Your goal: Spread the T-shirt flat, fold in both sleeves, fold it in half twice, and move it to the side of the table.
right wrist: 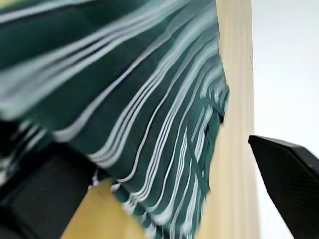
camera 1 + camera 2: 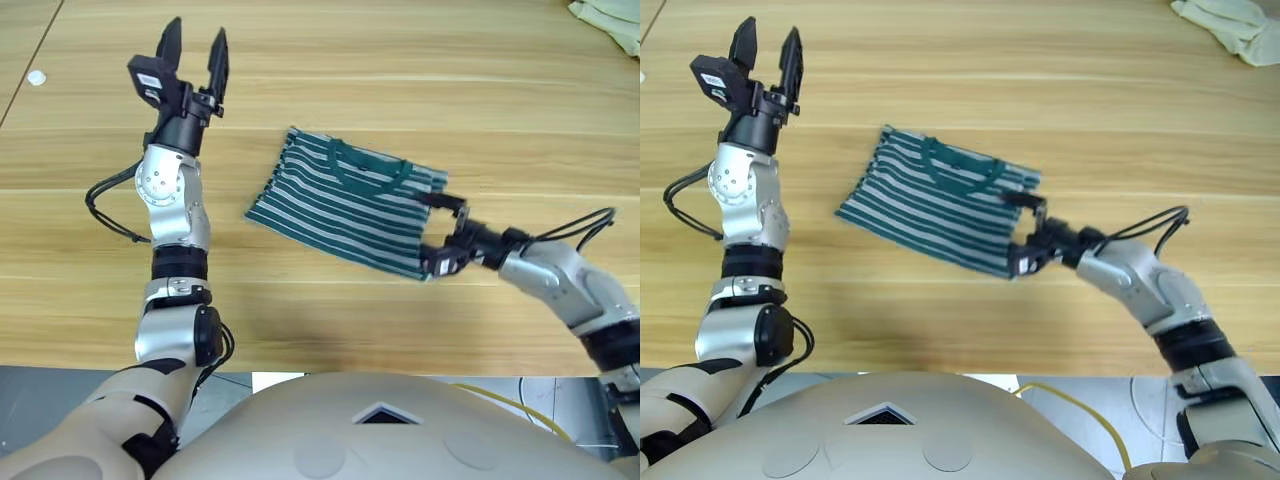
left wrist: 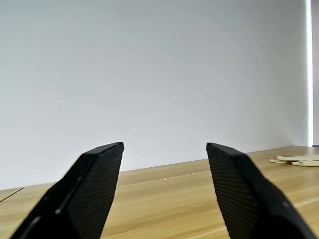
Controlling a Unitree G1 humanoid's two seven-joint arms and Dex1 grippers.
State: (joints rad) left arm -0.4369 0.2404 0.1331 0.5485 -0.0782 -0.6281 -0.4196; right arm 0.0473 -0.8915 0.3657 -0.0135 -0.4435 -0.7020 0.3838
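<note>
The right hand point(image 2: 437, 236) sits low at the right edge of the folded green-and-white striped T-shirt point(image 2: 340, 205), its fingers apart with that edge between them. The T-shirt lies near the middle of the wooden desk point(image 2: 400, 80). The left hand point(image 2: 196, 33) is raised well left of the T-shirt, fingers apart. A pale cloth point(image 2: 610, 20) lies at the far right corner.

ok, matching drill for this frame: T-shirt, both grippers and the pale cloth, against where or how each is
Things:
1. T-shirt
2. left gripper
3. right gripper
4. pale cloth

Place or state:
A. far right corner of the table
B. raised above the table, open, holding nothing
C. green-striped, lying mid-table
D. open, fingers either side of the T-shirt's right edge

Pairs: 1-C, 2-B, 3-D, 4-A
</note>
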